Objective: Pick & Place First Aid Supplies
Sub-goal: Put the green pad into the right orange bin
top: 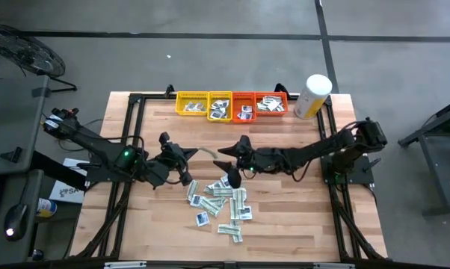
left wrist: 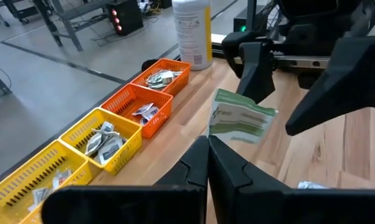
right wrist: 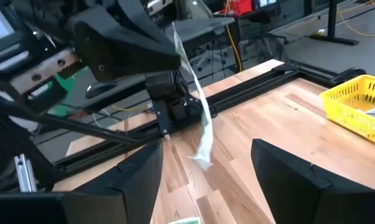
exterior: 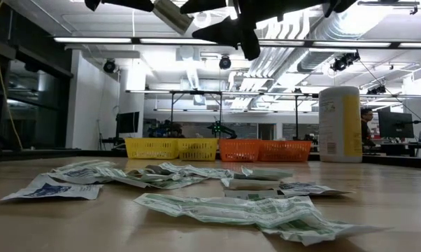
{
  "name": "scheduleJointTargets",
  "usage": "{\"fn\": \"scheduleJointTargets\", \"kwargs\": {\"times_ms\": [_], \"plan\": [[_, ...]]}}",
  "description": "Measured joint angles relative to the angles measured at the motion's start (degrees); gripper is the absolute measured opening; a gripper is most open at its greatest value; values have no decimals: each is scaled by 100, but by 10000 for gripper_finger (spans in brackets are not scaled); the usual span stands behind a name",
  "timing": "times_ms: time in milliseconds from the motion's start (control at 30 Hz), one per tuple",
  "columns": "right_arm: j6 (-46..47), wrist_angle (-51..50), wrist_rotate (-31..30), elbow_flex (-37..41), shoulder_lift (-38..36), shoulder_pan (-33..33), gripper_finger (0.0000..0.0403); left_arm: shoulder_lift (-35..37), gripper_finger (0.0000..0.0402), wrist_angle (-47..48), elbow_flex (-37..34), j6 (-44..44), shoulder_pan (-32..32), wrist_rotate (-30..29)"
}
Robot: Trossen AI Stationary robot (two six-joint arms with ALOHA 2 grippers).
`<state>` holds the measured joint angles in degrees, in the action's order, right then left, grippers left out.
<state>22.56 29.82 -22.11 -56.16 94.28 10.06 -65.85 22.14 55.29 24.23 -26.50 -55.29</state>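
The two grippers meet above the middle of the table, so the way between them is narrow: the left gripper (top: pixel 186 153) holds a white-and-green strip (left wrist: pixel 240 118) up, closed on it, and the right gripper (top: pixel 226 158) stands with wide jaws just beside it. Below them the scattered packets (top: pixel 219 203) cover the wood. The trays (top: pixel 232 105) and the canister (top: pixel 312 96) block the far edge. The near edge of the table (top: pixel 300 232) is bare wood.
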Motion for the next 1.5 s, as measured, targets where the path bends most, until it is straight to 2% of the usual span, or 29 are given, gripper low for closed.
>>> {"fn": "scheduleJointTargets", "kwargs": {"times_ms": [133, 300, 467, 667, 867, 1067, 1267, 1500], "plan": [[-4, 99, 144, 0, 0, -96, 215, 0, 0, -11, 0, 0, 0, -21], [-133, 90, 303, 0, 0, -175, 167, 0, 0, -14, 0, 2, 0, -28], [-228, 89, 314, 0, 0, -201, 106, 0, 0, -14, 0, 2, 0, -28], [-308, 74, 378, 0, 0, -222, 12, 0, 0, -14, 0, 4, -2, -28], [-181, 77, 494, 0, 0, -257, 2, 0, 0, -14, 0, 4, -2, -28], [-19, 40, 254, 0, 0, -259, 1, 0, 6, -12, 0, -274, -13, -67], [180, -462, -260, 0, -137, -311, 1, 128, 68, -6, 0, -589, -15, -346], [226, -1728, -490, 0, -804, -643, 0, 673, 137, 109, 0, -592, -15, -266]]}}
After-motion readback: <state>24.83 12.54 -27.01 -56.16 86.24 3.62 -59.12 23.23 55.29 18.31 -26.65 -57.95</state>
